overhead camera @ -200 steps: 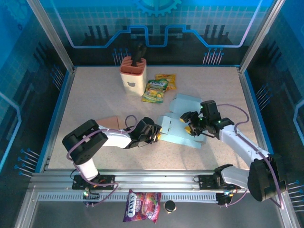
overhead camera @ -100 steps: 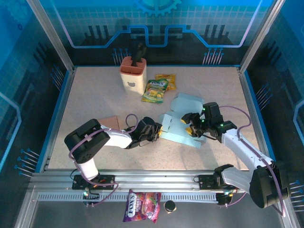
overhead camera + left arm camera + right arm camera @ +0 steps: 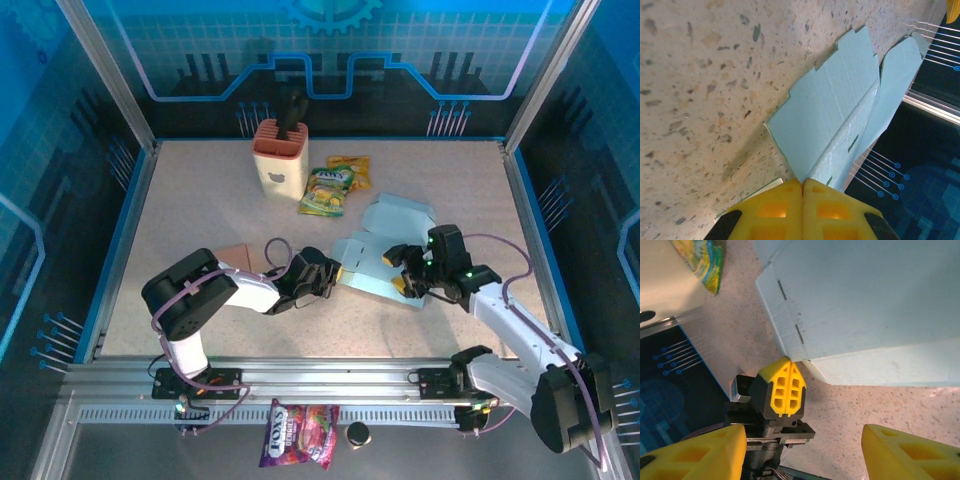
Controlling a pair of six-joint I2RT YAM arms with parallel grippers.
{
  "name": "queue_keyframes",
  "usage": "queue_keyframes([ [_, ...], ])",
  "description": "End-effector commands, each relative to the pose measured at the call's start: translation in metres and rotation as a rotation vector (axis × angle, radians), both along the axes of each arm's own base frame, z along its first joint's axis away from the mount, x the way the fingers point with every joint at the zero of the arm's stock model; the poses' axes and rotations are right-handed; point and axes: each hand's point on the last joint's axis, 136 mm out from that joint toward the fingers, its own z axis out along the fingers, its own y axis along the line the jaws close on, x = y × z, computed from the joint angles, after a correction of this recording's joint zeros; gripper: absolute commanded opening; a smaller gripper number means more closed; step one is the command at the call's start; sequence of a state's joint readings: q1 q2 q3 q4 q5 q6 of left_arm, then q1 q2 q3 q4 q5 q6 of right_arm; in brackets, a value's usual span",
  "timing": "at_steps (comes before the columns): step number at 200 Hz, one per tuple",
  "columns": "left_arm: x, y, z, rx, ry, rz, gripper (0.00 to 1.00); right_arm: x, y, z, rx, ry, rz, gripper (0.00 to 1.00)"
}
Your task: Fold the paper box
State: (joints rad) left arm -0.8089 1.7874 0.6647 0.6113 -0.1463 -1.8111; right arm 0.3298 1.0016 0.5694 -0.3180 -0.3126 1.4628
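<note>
The paper box (image 3: 378, 258) is a flat light-blue cardboard blank lying on the speckled table right of centre. My left gripper (image 3: 334, 277) is low at its left corner. In the left wrist view its yellow fingers (image 3: 785, 200) meet with the corner of the paper box (image 3: 832, 110) pinched between them. My right gripper (image 3: 402, 271) hovers over the box's near right part, open. In the right wrist view its fingertips (image 3: 715, 450) stand wide apart with nothing between them, facing the left gripper (image 3: 788, 371) and the paper box (image 3: 865, 305).
An orange and white holder (image 3: 279, 158) stands at the back. Two candy packets (image 3: 335, 186) lie beside it, just behind the box. A brown sheet (image 3: 233, 257) lies by the left arm. A candy bag (image 3: 298, 434) and a black cap (image 3: 357, 434) lie below the front rail.
My left gripper has shut on the box's left corner. My right gripper has shifted a little nearer over the box and its jaws have spread slightly wider.
</note>
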Motion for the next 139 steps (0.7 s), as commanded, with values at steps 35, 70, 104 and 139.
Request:
queue_keyframes([
  [35,0.008,-0.004,0.042,-0.038,-0.045,0.045,0.00,-0.017,-0.001,-0.015,0.050,0.047,-0.236,0.74],
  [70,0.013,-0.013,0.056,-0.081,-0.039,0.053,0.00,-0.012,0.001,-0.019,0.045,0.018,-0.274,0.78],
  [104,0.015,-0.018,0.064,-0.109,-0.030,0.060,0.00,0.009,0.005,-0.016,0.050,-0.037,-0.297,0.78],
  [139,0.016,-0.021,0.071,-0.123,-0.030,0.059,0.00,0.026,0.008,-0.016,0.054,-0.067,-0.306,0.69],
])
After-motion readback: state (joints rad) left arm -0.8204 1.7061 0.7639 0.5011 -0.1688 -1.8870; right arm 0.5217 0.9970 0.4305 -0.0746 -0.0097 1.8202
